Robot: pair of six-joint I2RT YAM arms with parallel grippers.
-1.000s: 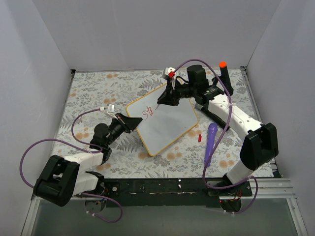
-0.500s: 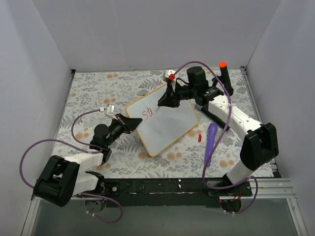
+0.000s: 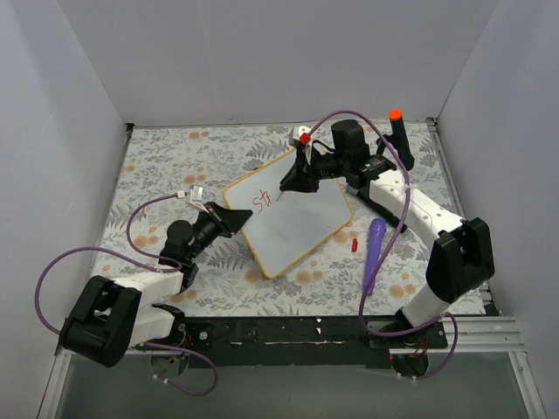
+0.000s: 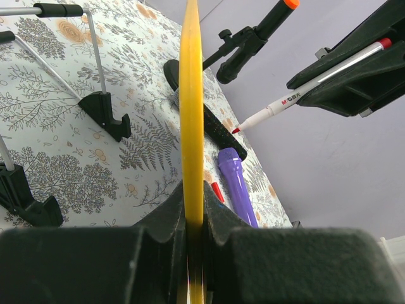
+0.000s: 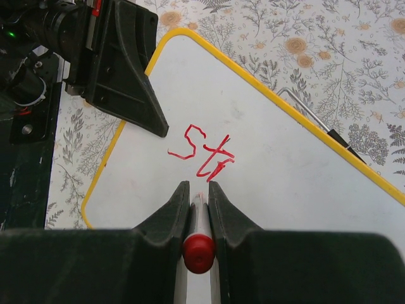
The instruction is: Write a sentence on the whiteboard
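Whiteboard [image 3: 297,223] stands tilted mid-table on floral cloth [image 3: 166,166], yellow frame all round. Its L edge is pinched tight betw. the fingers of left gripper [image 4: 193,212], jaws clamped on the frame. Right gripper [image 5: 195,196] hangs over the board's upper-L area, jaws closed on a red marker [image 4: 304,88]. The marker's tip points at the white face and looks just off it in L wrist view. Purple pen-like tool [image 3: 374,253] lies on the cloth just R of the board. Red sentence [image 5: 202,152] reads only "St" plus a third letter, near the upper-L corner. Small red cap [image 3: 355,243] lies betw. board and purple tool.
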